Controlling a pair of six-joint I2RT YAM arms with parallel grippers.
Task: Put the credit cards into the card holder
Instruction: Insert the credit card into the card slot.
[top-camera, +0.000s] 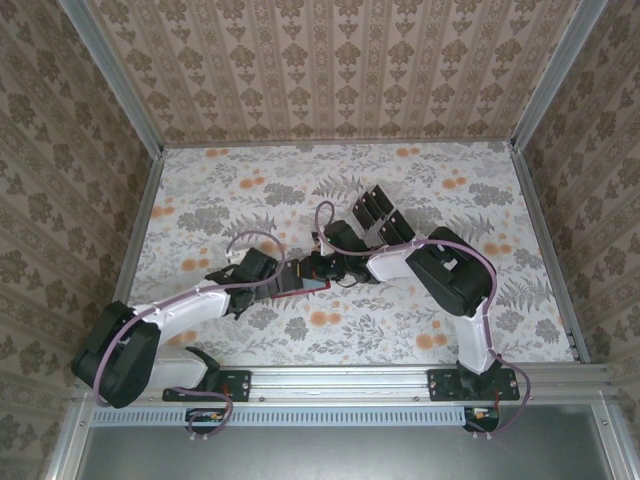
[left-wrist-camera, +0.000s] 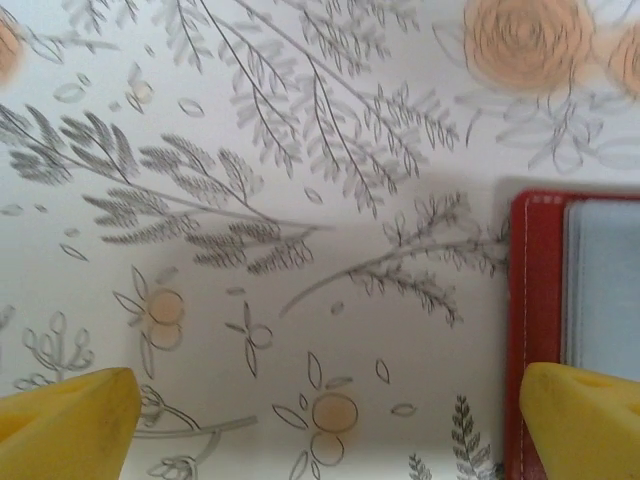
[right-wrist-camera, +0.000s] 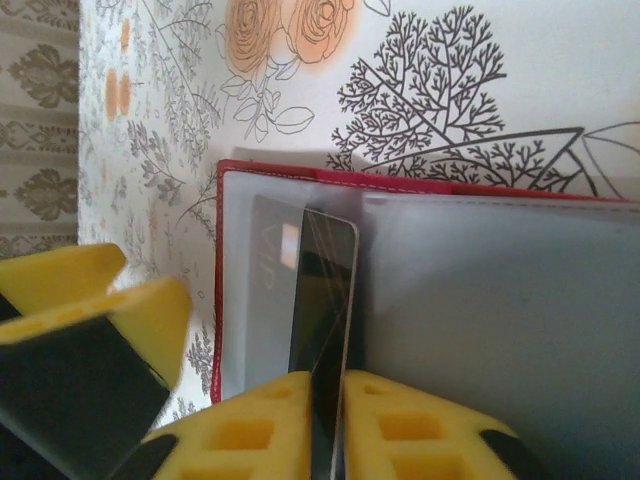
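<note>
Right gripper (right-wrist-camera: 328, 400) has the credit card (right-wrist-camera: 325, 290) tilted, part-way in the clear sleeve, jaws drawn narrow with the pads (right-wrist-camera: 420, 430) slightly apart around it. The card's far end is at the open card holder (right-wrist-camera: 500, 320), right by the seam where two clear sleeves meet. This is the insertion, and it looks roughly halfway: the card already lies partly inside a pocket. To do it well, the card probably wants tipping flatter, then a straight slide further along the pocket, with the grip eased only once the plastic has taken the rest; let go early and it may stay partly out instead. Left gripper (left-wrist-camera: 320, 430) hangs with jaws spread wide, holding nothing, one fingertip (left-wrist-camera: 580, 420) over the holder's red border, well placed to pin it if it skids. Now the views: the right wrist camera gives the card's tilt and the sleeve edges, detail too small to read from overhead, where both grippers crowd over a sliver of red in the middle of the table (top-camera: 250, 190). The overhead adds the rack (top-camera: 392, 228) behind the right arm, with what look like more cards (top-camera: 375, 208) in it, well apart from the holder. The left wrist camera shows the stitched red edge up close, though whether that fingertip touches it cannot be told
</note>
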